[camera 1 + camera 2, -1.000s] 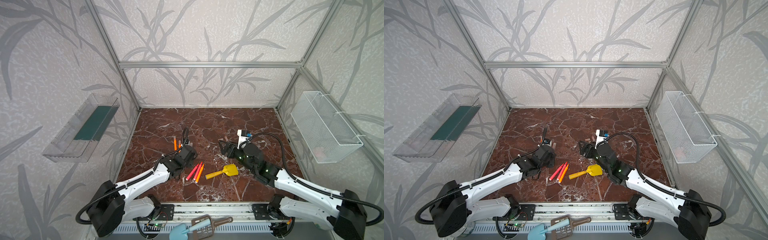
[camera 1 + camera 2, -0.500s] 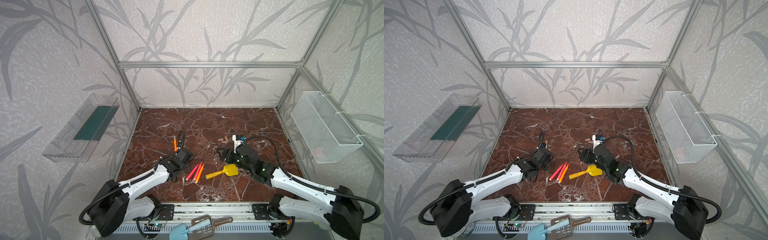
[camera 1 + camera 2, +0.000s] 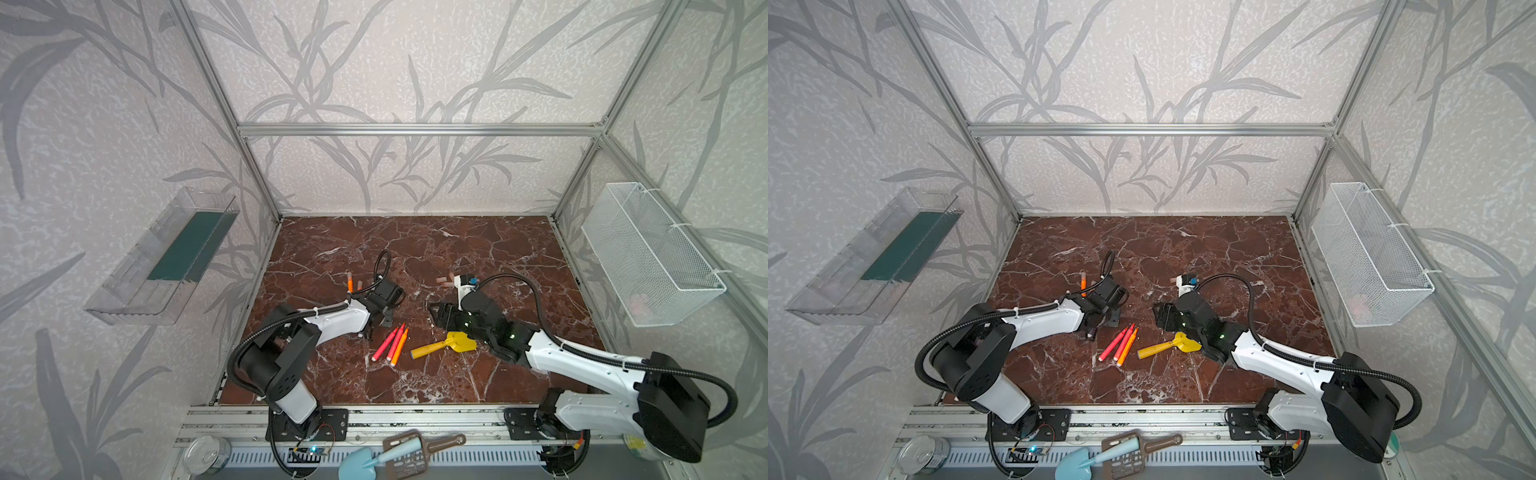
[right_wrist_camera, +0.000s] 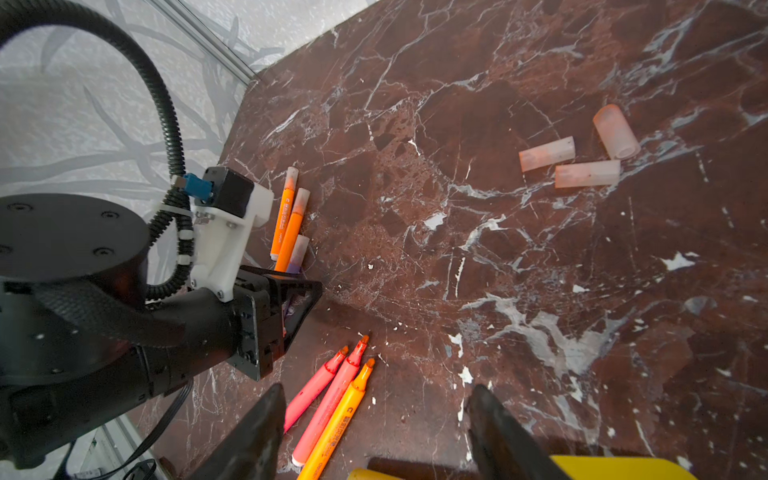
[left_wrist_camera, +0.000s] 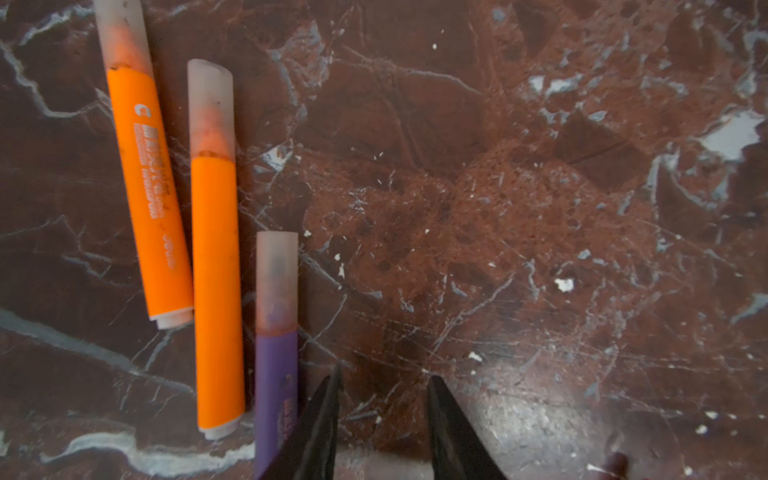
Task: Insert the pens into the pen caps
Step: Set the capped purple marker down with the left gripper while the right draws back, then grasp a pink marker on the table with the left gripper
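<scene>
Holds nothing in the right gripper, jaws wide apart, near three uncapped pens, shovel just beside. Holds nothing in the left gripper either, jaws narrowly parted, one finger just beside the capped purple pen. Alongside it, farther: two capped orange pens. Farthest: three loose caps together on the table.

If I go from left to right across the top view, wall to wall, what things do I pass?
Clear tray → capped orange pen → three uncapped pens → yellow shovel → wire basket.
</scene>
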You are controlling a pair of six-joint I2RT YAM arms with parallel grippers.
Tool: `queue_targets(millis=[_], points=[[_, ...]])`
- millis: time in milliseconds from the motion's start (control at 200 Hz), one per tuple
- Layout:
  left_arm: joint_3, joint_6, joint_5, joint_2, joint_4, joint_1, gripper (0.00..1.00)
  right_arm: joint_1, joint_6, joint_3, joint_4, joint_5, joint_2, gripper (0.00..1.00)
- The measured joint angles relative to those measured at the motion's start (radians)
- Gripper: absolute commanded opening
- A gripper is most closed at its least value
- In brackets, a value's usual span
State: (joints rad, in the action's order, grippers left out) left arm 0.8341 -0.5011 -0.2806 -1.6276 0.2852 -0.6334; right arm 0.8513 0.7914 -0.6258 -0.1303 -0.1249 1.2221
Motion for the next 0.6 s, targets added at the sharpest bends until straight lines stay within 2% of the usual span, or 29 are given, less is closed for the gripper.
queue_targets(millis=[195, 375, 600], points=[[-0.006, 0.009, 0.006, 0.099, 0.036, -0.005, 0.38, 0.000, -0.010, -0.002, -0.004, -0.014, -0.017, 0.68], [-0.126, 0.010, 0.082, 0.285, 0.021, -0.044, 0.39, 0.000, -0.019, -0.002, -0.005, -0.024, -0.043, 0.68], [-0.234, -0.018, 0.122, 0.301, 0.029, -0.152, 0.39, 0.000, -0.019, -0.002, -0.005, -0.016, -0.045, 0.68]])
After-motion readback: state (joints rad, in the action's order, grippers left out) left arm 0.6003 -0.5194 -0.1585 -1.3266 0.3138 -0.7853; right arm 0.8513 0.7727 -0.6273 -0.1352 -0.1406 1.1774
